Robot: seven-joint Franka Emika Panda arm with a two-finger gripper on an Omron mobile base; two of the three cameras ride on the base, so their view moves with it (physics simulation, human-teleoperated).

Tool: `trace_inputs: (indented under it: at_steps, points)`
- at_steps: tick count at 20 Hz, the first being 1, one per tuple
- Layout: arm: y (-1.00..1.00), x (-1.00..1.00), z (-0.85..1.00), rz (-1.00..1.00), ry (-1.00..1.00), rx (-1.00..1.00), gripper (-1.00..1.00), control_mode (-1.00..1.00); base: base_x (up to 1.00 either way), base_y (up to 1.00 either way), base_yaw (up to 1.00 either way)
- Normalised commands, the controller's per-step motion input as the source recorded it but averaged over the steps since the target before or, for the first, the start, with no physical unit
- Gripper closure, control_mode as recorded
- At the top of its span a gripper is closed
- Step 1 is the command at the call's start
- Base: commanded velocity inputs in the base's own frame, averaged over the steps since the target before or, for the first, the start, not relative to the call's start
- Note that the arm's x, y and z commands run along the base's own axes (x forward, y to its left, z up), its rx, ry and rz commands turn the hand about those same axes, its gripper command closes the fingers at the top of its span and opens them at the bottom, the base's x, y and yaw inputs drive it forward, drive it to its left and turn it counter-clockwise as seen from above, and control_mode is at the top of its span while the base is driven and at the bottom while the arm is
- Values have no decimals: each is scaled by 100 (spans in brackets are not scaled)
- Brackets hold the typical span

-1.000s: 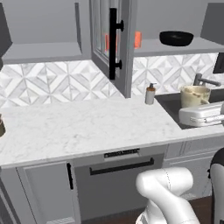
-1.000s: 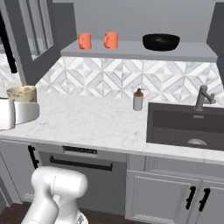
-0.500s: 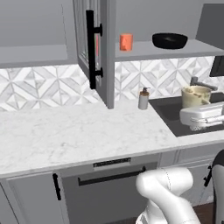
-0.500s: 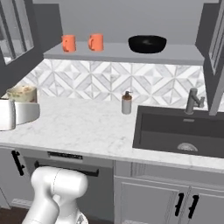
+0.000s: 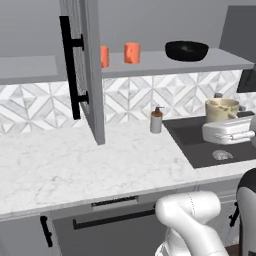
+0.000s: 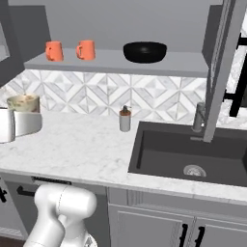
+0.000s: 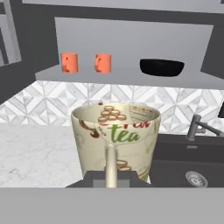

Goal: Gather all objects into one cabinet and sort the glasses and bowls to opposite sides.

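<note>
The fingers (image 7: 111, 183) are clenched on the mug (image 7: 116, 140), which stands upright close before the hand camera, its handle toward the camera. On the shelf (image 6: 178, 66) the two cups (image 6: 54, 50) (image 6: 86, 49) stand near each other at the left, and the bowl (image 6: 144, 51) sits apart to their right. The cabinet door (image 5: 86, 70) is open above the table (image 5: 75, 165).

We see the cream mug (image 7: 116, 142) upright and close up, "tea" printed outside, handle toward us, clamped at the gripper (image 7: 111, 175). Behind it, on the grey shelf (image 7: 127, 75), two orange cups (image 7: 68, 62) (image 7: 103, 63) sit left, black bowl (image 7: 162, 67) right. Faucet (image 7: 197, 127) and sink (image 7: 188, 164) lower right.
</note>
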Motion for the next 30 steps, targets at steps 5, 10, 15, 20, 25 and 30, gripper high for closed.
trace_inputs:
  at_steps: [5, 10, 15, 20, 25, 30]
  points:
    - [0, 0, 0, 0, 0, 0, 100, 100, 40, -29, 0]
    - [0, 0, 0, 0, 0, 0, 100, 100, 50, -20, 0]
    - [0, 0, 0, 0, 0, 0, 100, 100, 42, -15, 0]
    - [0, 0, 0, 0, 0, 0, 100, 100, 32, 0, 0]
    - [0, 7, 3, 19, 0, 1, 100, -100, 0, 0, 0]
    - [22, 33, 21, 29, 0, 5, 100, -100, 0, 0, 0]
